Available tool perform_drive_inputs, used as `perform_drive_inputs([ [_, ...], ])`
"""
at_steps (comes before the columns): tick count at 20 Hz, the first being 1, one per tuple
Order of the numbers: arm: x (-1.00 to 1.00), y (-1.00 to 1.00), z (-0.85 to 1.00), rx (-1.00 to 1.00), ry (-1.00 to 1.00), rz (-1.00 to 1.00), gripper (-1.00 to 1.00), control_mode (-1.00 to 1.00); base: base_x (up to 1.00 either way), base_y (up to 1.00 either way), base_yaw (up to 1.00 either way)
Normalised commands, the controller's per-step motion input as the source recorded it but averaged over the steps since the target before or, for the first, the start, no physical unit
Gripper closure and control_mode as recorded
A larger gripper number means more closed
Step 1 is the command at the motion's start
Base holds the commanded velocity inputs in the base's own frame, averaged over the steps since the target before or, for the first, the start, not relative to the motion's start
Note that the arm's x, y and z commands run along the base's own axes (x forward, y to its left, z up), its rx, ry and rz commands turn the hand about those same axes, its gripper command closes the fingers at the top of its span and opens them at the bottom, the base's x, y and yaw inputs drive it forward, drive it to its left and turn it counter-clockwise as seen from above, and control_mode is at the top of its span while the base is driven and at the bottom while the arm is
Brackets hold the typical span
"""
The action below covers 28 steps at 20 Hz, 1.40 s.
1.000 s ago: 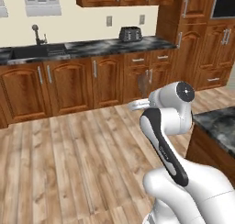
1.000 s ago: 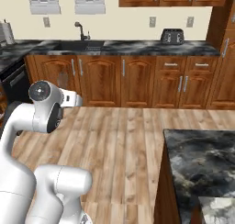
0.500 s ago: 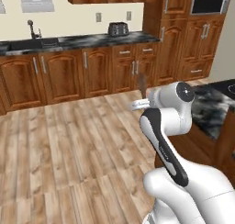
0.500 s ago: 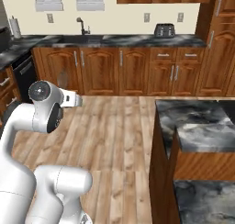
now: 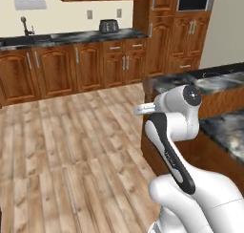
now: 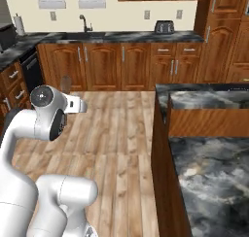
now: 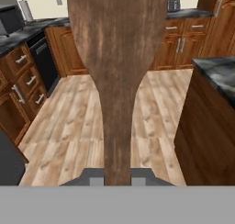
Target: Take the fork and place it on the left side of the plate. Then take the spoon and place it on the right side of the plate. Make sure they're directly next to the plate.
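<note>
Arm folded high | end effector [image 7: 117, 175] clamping spoon [image 7: 117, 71] upright

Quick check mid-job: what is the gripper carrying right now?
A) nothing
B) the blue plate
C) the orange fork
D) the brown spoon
D: in the hand view the brown wooden spoon rises from between the fingertips of the gripper, which is shut on its handle.
</note>
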Motion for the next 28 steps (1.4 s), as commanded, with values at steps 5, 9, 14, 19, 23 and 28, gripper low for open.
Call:
perform_drive_inputs([
  [5,0.00,0.00,0.00,0.00,0.00,0.00,1.00,1.00,-1.00,-0.28,-0.10],
  [9,0.00,0.00,0.00,0.00,0.00,0.00,1.00,1.00,-1.00,-0.43,-0.11],
  [14,0.00,0.00,0.00,0.00,0.00,0.00,1.00,1.00,-0.99,-0.52,-0.09],
  [19,0.00,0.00,0.00,0.00,0.00,0.00,1.00,1.00,-0.53,-0.67,-0.02],
  [23,0.00,0.00,0.00,0.00,0.00,0.00,1.00,1.00,-0.13,-0.78,0.00],
  [28,0.00,0.00,0.00,0.00,0.00,0.00,1.00,1.00,0.00,-0.87,0.00],
])
